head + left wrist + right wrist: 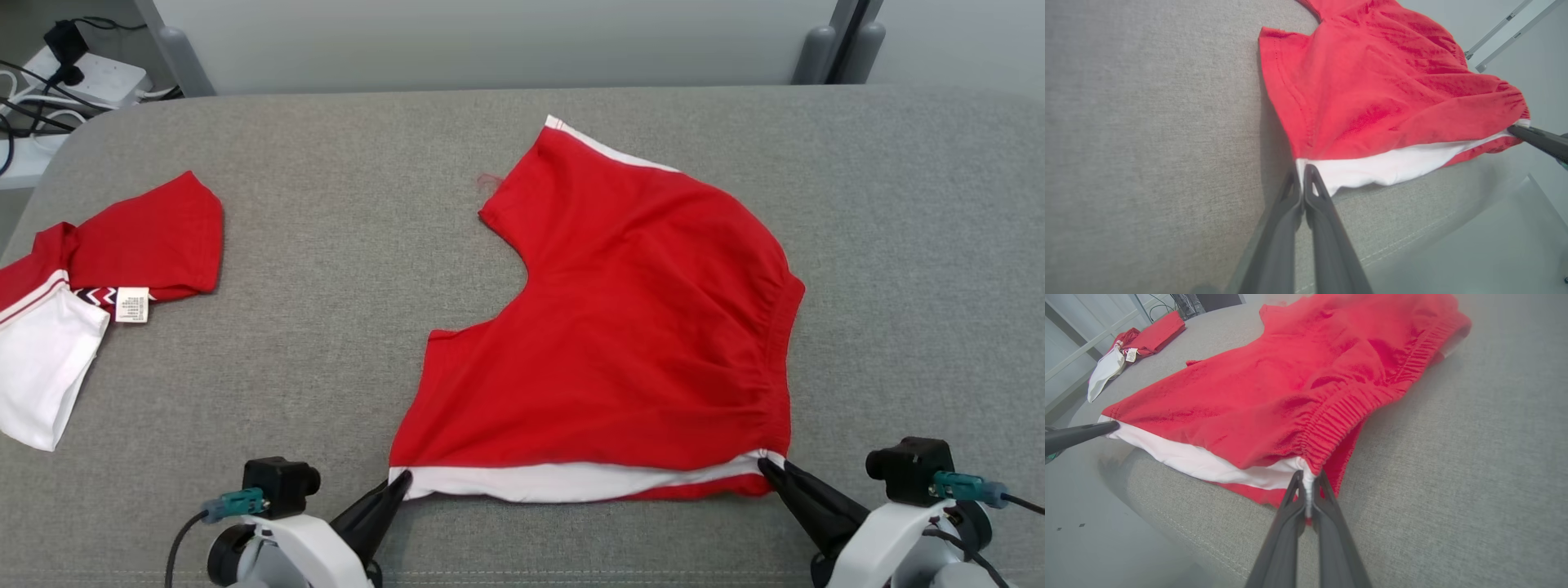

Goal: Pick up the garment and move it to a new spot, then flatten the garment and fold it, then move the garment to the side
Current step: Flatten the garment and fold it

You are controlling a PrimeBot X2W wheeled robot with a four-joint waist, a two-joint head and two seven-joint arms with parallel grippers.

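Observation:
The garment (629, 327) is a pair of red shorts with a white side stripe, lying spread out on the grey table (343, 245), stripe along the near edge. My left gripper (400, 482) is shut on the near-left corner of the garment (1372, 94), at the leg hem. My right gripper (767, 467) is shut on the near-right corner, at the elastic waistband of the garment (1290, 375). In the left wrist view the left gripper (1301, 169) pinches the white edge. In the right wrist view the right gripper (1307, 477) pinches white cloth under the gathered waistband.
A second red-and-white garment (98, 278) with a label lies crumpled at the table's left edge, also seen in the right wrist view as the second garment (1139, 341). A power strip and cables (73, 73) sit beyond the far-left corner. The table's near edge runs just under both grippers.

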